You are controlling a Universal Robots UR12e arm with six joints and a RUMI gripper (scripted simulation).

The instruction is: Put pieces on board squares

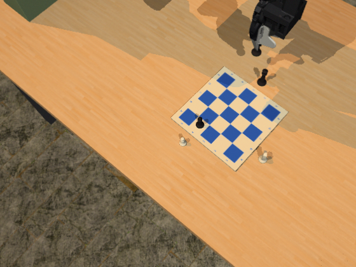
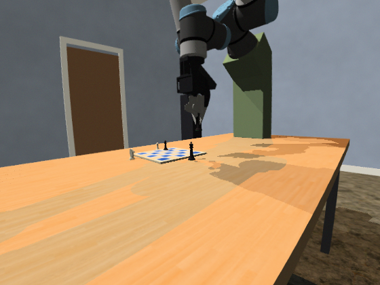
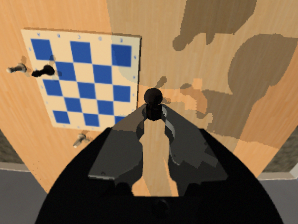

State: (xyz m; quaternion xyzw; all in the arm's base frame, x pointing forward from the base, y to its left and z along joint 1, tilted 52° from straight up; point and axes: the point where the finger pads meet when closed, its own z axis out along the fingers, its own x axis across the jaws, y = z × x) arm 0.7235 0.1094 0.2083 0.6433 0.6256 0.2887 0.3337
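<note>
A: Biggest first, pls. What's on the floor?

B: Tbl (image 1: pixel 133 105) (image 2: pixel 169 217) (image 3: pixel 95 17), wood top. Arm (image 2: pixel 193 32) reaches over it from the back, approx. Green block (image 1: pixel 28 7) (image 2: pixel 248 112) stands upright nr the far end in the ext. view.

A: Board?

B: Board (image 1: pixel 240 105) (image 2: pixel 161 162) (image 3: pixel 139 60) lies flat on the tbl, blue & cream sqs.

A: Gripper?

B: Grpr (image 1: pixel 257 47) (image 2: pixel 198 117) (image 3: pixel 154 109) is off the board's E side, fingers clamped on blk queen. Tips point down.

A: Pcs, tall to short?

B: Blk king (image 1: pixel 262 80) (image 2: pixel 191 152) is upright on the tbl, just beside the E edge. Can't tell it from the held pc in the wrist view. Blk queen (image 1: pixel 256 52) (image 2: pixel 198 125) (image 3: pixel 154 112) is up in the air, approx. upright, well apart from A5. Blk pc (image 1: pixel 199 123) (image 2: pixel 165 146) (image 3: pixel 46 71) stands on A4; type's too small to tell.

A: & the whites?

B: Wht knight (image 1: pixel 263 157) (image 2: pixel 131 155) (image 3: pixel 80 140) is upright on the tbl, nr the row-1 edge. Smallest: wht pawn (image 1: pixel 182 142) (image 2: pixel 157 146) (image 3: pixel 18 68), upright on the tbl just off the A edge.
</note>
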